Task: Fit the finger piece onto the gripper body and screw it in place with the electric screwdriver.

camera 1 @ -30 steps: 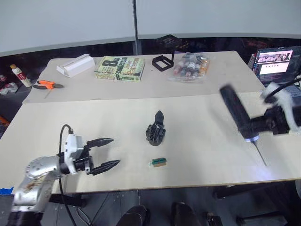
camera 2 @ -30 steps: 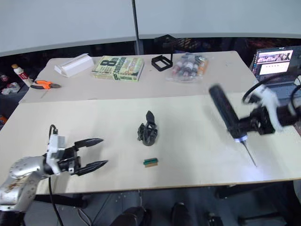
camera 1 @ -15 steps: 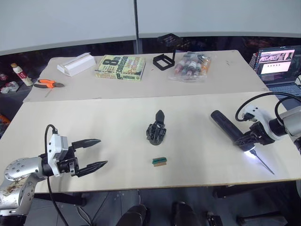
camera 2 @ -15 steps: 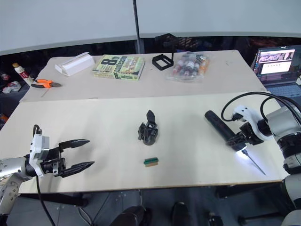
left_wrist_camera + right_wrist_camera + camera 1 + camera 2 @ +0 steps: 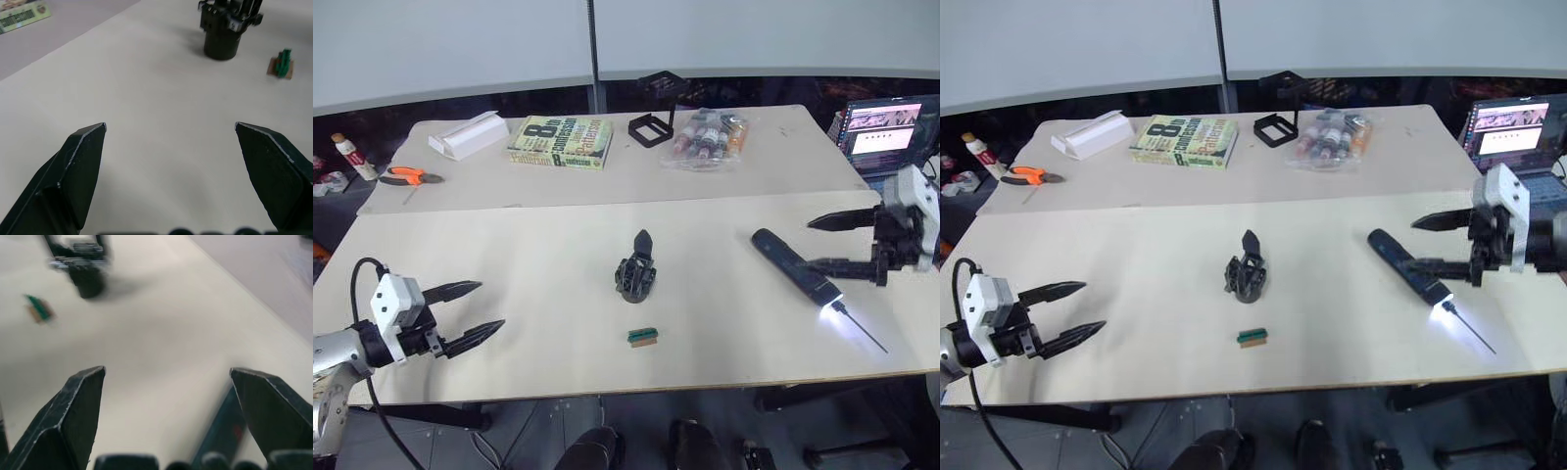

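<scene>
We see the gripper body point(image 5: 637, 278) standing upright near the middle of the bench point(image 5: 548, 255), with the finger piece point(image 5: 644, 244) rising from its top, pointed tip up. A small green-and-brown block point(image 5: 644, 336) lies just toward the near edge from it. The electric screwdriver point(image 5: 795, 267) lies flat toward the right end of the bench, its thin bit point(image 5: 860, 327) pointing at the near right corner and its tip light lit on the surface. The right gripper point(image 5: 823, 244) sits beside the screwdriver with its two fingers spread wide; one finger point(image 5: 830, 262) is well above the tool body, and nothing is held. In the right wrist view the screwdriver's red band point(image 5: 238, 432) shows between the spread fingers. The left gripper point(image 5: 475, 310) sits near the near left corner, fingers spread and empty, pointing toward the gripper body. Along the far edge we see a white box point(image 5: 467, 135), a book point(image 5: 562, 142), an open black square frame point(image 5: 649, 128), a bag of bottles point(image 5: 707, 137) and orange-handled pliers point(image 5: 406, 176). A laptop point(image 5: 887, 120) stands beyond the right end.
</scene>
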Robot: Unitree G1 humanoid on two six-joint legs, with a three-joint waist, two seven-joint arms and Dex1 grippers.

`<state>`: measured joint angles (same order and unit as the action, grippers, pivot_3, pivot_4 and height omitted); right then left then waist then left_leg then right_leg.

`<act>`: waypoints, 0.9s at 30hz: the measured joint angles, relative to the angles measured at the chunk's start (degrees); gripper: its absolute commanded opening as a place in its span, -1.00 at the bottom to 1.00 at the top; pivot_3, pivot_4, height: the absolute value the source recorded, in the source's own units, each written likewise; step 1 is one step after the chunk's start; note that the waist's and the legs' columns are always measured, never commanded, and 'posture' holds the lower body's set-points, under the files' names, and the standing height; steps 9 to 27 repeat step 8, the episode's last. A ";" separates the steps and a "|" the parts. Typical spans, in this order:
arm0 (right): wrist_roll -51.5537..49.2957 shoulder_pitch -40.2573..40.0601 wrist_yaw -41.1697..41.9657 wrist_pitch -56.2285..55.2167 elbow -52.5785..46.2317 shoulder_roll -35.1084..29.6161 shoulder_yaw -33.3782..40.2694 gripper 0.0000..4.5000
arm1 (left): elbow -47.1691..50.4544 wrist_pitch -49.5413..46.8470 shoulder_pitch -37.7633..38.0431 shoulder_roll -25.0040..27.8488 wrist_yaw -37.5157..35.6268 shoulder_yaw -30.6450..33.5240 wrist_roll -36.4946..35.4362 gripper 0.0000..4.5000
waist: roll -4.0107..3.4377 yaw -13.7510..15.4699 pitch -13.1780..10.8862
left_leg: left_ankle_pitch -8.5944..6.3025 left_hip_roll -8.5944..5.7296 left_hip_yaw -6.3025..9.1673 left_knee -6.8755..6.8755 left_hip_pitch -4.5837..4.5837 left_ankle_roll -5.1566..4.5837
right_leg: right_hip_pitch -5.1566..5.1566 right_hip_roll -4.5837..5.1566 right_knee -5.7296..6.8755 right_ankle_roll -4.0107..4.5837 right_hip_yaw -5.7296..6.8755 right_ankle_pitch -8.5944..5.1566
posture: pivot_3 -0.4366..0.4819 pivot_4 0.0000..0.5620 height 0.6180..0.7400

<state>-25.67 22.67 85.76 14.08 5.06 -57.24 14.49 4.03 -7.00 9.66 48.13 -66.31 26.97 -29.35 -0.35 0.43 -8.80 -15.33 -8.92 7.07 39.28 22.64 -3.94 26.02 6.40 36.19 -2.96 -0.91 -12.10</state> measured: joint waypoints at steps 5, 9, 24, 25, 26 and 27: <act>-2.44 -12.08 -0.66 -9.70 -11.36 10.19 -0.33 0.99 | -2.09 4.60 4.13 -0.16 0.75 2.14 3.43 1.00 | -0.01 0.20 -0.01 | 0.05 -0.17 -0.08 -0.04 -0.10 0.07 | -0.09 0.03 0.01 0.00 -0.05 0.01 | -0.05 -0.47 1.00; -1.72 -11.94 -2.28 -14.34 -11.17 11.28 -0.31 0.99 | -2.04 5.95 4.88 -0.72 1.23 2.23 4.05 1.00 | 0.07 0.34 -0.05 | -0.31 -0.11 -0.08 -0.11 -0.77 0.22 | -0.86 0.01 -0.17 0.01 0.01 0.03 | -0.05 -0.47 1.00; -1.72 -11.94 -2.28 -14.34 -11.17 11.28 -0.31 0.99 | -2.04 5.95 4.88 -0.72 1.23 2.23 4.05 1.00 | 0.07 0.34 -0.05 | -0.31 -0.11 -0.08 -0.11 -0.77 0.22 | -0.86 0.01 -0.17 0.01 0.01 0.03 | -0.05 -0.47 1.00; -1.72 -11.94 -2.28 -14.34 -11.17 11.28 -0.31 0.99 | -2.04 5.95 4.88 -0.72 1.23 2.23 4.05 1.00 | 0.07 0.34 -0.05 | -0.31 -0.11 -0.08 -0.11 -0.77 0.22 | -0.86 0.01 -0.17 0.01 0.01 0.03 | -0.05 -0.47 1.00; -1.72 -11.94 -2.28 -14.34 -11.17 11.28 -0.31 0.99 | -2.04 5.95 4.88 -0.72 1.23 2.23 4.05 1.00 | 0.07 0.34 -0.05 | -0.31 -0.11 -0.08 -0.11 -0.77 0.22 | -0.86 0.01 -0.17 0.01 0.01 0.03 | -0.05 -0.47 1.00; -1.72 -11.94 -2.28 -14.34 -11.17 11.28 -0.31 0.99 | -2.04 5.95 4.88 -0.72 1.23 2.23 4.05 1.00 | 0.07 0.34 -0.05 | -0.31 -0.11 -0.08 -0.11 -0.77 0.22 | -0.86 0.01 -0.17 0.01 0.01 0.03 | -0.05 -0.47 1.00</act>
